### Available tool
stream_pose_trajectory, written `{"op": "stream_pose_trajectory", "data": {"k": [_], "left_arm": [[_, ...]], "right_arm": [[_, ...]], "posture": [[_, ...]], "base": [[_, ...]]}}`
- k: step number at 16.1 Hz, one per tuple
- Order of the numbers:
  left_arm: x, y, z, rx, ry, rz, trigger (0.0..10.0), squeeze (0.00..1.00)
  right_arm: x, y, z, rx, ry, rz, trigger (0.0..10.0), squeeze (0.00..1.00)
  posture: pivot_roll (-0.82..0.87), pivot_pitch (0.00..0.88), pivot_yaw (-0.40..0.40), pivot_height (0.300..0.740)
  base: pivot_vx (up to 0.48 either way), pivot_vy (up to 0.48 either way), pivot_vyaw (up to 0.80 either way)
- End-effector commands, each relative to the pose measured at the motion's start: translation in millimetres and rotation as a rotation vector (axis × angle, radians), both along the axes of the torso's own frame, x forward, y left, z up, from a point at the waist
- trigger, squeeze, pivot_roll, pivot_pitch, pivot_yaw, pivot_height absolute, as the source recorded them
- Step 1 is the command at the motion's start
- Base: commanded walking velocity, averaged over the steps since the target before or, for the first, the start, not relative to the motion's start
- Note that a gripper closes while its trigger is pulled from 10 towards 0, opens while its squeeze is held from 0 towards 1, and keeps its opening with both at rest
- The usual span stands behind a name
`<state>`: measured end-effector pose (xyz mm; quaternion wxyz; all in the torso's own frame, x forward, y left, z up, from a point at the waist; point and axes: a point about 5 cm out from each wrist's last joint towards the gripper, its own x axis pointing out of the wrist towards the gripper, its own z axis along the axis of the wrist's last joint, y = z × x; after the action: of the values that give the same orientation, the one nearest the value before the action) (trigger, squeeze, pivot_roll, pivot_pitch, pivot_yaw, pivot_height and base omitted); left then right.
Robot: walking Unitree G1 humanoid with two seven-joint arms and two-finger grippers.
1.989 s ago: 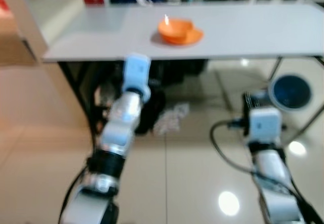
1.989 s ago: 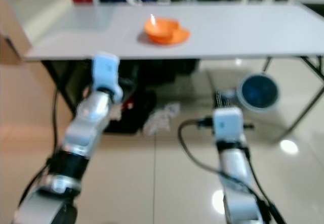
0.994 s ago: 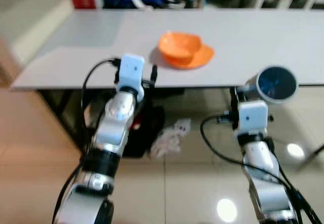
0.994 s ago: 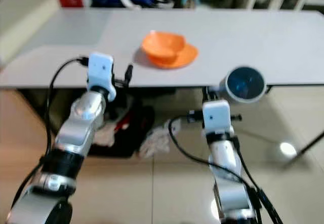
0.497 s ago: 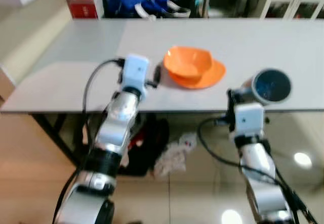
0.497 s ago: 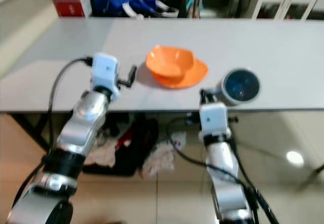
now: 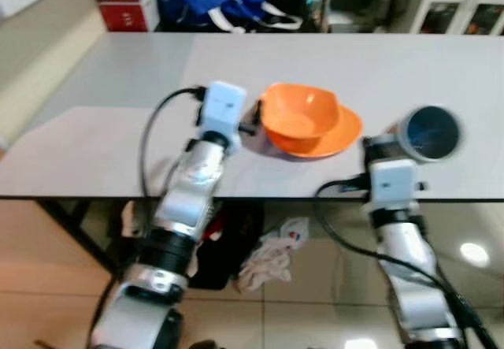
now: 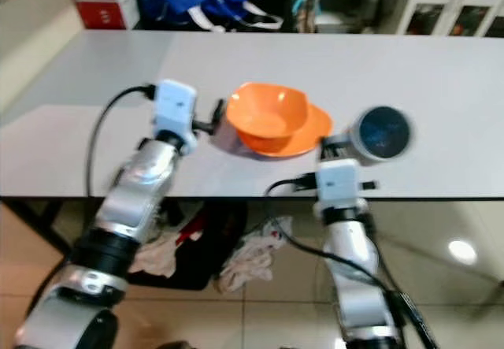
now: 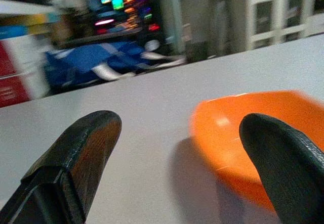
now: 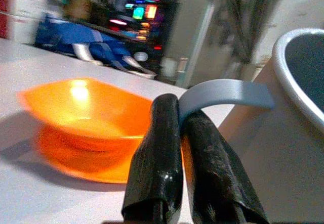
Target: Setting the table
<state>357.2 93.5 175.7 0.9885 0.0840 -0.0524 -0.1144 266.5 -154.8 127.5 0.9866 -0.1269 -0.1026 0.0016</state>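
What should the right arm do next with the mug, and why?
Probably lower the mug onto bare table right of the bowl before releasing. The right tool is shut on its handle, and the mug looks tipped, mouth toward the camera, above the table.

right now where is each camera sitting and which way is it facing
Left eye view: on the head, looking forward and down at the grey table; both silver arms show, the right pincer carrying a mug.
Right eye view: the other head eye, the same scene, with the orange bowl on an orange plate.
Left wrist view: looks along the open left pincer across the table at the bowl.
Right wrist view: looks along the right pincer's fingers, shut on the mug's handle, towards the bowl.
Shared: all four show the bowl.
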Motion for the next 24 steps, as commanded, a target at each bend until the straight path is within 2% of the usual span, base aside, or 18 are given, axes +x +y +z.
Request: {"op": "stream_pose_trajectory", "data": {"k": [1,2,3,4,5,13,17,18,19,23,24], "left_arm": [[0.4,-2.7,0,-0.005,0.005,0.004,10.0,0.00],[0.3,-2.4,0,-0.006,0.006,0.005,10.0,0.00],[-0.2,-2.6,0,-0.008,0.005,0.006,10.0,0.00],[-0.4,-2.6,0,-0.007,0.005,0.007,10.0,0.00],[-0.7,-2.5,-1,-0.007,0.006,0.008,10.0,0.00],[-4.4,-11.2,1,0.026,-0.012,-0.037,10.0,0.00],[-3.8,-11.6,1,0.030,-0.014,-0.037,10.0,0.00],[-3.9,-11.5,2,0.022,-0.013,-0.034,10.0,0.00],[-4.2,-11.2,3,0.004,-0.013,-0.034,10.0,0.00],[-4.0,-7.5,2,-0.017,-0.003,-0.018,10.0,0.00],[-5.1,-5.6,0,-0.022,0.002,-0.011,10.0,0.00]], "right_arm": [[4.0,-9.7,0,0.014,0.021,-0.022,0.0,0.91],[5.4,-11.0,1,-0.008,0.014,-0.018,0.0,0.87],[8.0,-12.1,3,-0.018,0.009,-0.014,0.0,0.76],[8.6,-12.2,4,-0.020,0.009,-0.011,0.0,0.26],[9.0,-12.1,4,-0.026,0.008,-0.004,0.0,0.00],[5.7,-6.8,0,-0.025,0.027,0.023,0.0,0.00],[7.1,-7.9,-2,-0.037,0.042,0.020,0.0,0.00],[7.9,-7.9,-2,-0.040,0.050,0.019,7.8,0.00],[9.6,-6.1,-1,-0.047,0.054,0.034,10.0,0.00],[20.9,-3.0,2,-0.013,0.100,0.116,10.0,0.00],[27.8,-2.8,-1,0.010,0.151,0.165,10.0,0.00]], "posture": [[0.00,0.000,0.034,0.740],[0.00,0.000,0.033,0.740],[0.00,0.000,0.029,0.740],[0.00,0.000,0.028,0.740],[0.00,0.000,0.027,0.740],[-0.01,0.000,0.031,0.740],[0.00,0.000,0.027,0.740],[0.00,0.000,0.027,0.740],[0.00,0.000,0.027,0.740],[0.01,0.000,0.018,0.740],[0.02,0.000,0.012,0.740]], "base": [[0.307,-0.364,0.00],[0.322,-0.352,0.00],[0.326,-0.349,0.00],[0.330,-0.345,0.00],[0.334,-0.341,0.00],[0.323,-0.347,0.00],[0.000,-0.420,0.00],[0.000,-0.420,0.00],[0.341,-0.330,0.00],[0.000,0.000,0.00],[0.000,0.000,0.00]]}}
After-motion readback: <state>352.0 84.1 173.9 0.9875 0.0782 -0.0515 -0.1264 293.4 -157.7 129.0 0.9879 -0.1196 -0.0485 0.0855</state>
